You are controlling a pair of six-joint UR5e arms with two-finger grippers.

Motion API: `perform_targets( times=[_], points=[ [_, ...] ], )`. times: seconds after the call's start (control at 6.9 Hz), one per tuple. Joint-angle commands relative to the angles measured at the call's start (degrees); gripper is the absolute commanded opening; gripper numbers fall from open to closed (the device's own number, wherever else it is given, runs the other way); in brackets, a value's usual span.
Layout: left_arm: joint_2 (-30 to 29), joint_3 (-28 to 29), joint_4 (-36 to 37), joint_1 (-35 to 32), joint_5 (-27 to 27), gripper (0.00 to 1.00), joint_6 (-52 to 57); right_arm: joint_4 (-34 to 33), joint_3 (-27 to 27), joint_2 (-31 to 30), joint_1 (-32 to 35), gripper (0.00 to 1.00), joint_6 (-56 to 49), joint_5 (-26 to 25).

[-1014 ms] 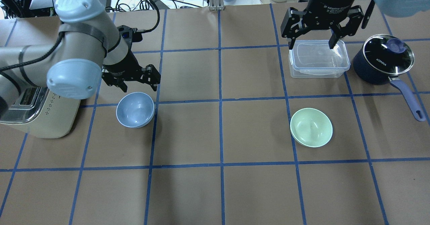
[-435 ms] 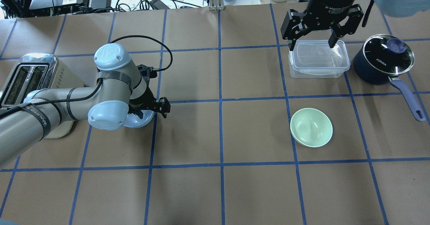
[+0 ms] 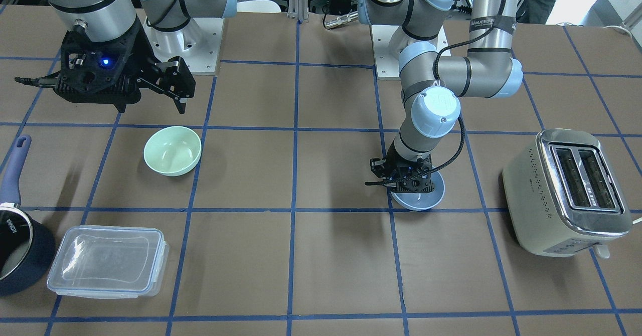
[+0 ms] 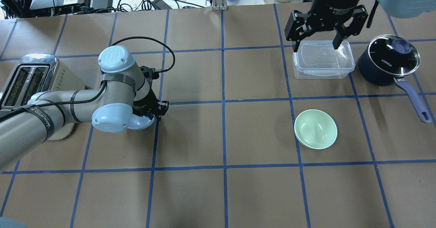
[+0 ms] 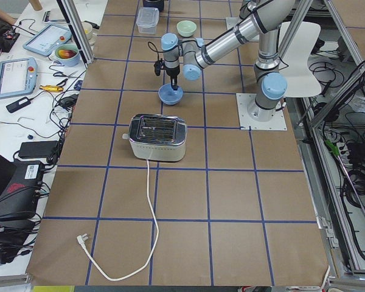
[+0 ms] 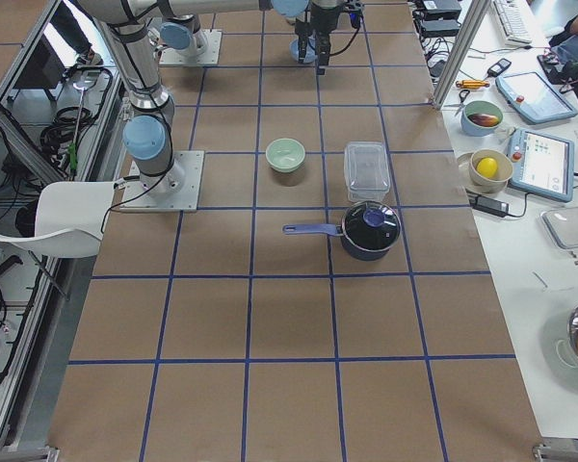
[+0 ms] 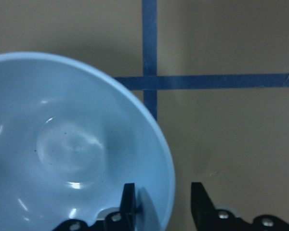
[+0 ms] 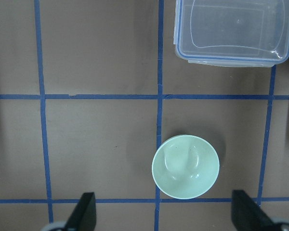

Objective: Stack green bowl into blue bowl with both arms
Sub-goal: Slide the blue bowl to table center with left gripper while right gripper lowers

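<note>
Bearings were taken from the overhead view, twelve o'clock set at the table's (image 4: 190, 194) far edge. The blue bowl (image 4: 145, 121) was found near the toaster (image 4: 25, 81), at its three o'clock. The green bowl (image 4: 315, 129) was recorded well apart, at the blue bowl's three o'clock. The container (image 4: 322, 61) was noted at the green bowl's twelve o'clock, the saucepan (image 4: 388, 63) just beside it at three o'clock.

From overhead, the brown paper surface (image 4: 218, 194) with a blue-tape grid carries a cream steel-topped toaster (image 4: 24, 81) at nine o'clock, a light-blue round bowl (image 4: 143, 123) near it, a mint-green round bowl (image 4: 315, 129) at four, a clear lidded plastic box (image 4: 322, 63) at one, and a navy glass-lidded saucepan (image 4: 388, 63) at two.
</note>
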Motion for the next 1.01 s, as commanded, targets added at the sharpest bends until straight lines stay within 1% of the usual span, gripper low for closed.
perform_targets(
  times=[0.0, 0.14, 0.29, 0.43, 0.58, 0.72, 0.87],
  points=[
    [-0.59, 3.35, -0.63, -2.17, 2.2, 0.0, -0.75, 0.07, 0.05, 0.01, 0.0, 1.0, 0.15, 0.09],
    [-1.46, 5.98, -2.03, -6.28, 2.11, 0.0, -4.5, -0.02, 0.05, 0.27, 0.0, 1.0, 0.15, 0.17],
    [-2.78, 8.97, -2.56, -11.89, 1.41, 0.0, -15.68, -0.19, 0.05, 0.88, 0.0, 1.0, -0.02, 0.26],
    [-4.1, 11.35, -2.48, -18.91, 1.58, 0.0, -23.01, -0.54, 0.05, 0.97, 0.0, 1.0, 0.06, 0.26],
    [-6.11, 12.85, -1.7, -23.94, 1.5, 0.0, -32.05, -0.54, -0.04, 0.89, -0.09, 1.0, 0.06, 0.26],
    [-7.79, 14.0, -0.99, -26.51, 1.49, 0.0, -34.84, -0.46, 0.05, 0.97, -0.09, 1.0, -0.02, 0.26],
    [-8.76, 15.84, -0.64, -27.41, 1.41, 0.0, -36.43, -0.2, 0.05, 0.97, -0.87, 1.0, -1.07, 0.0]
  ],
)
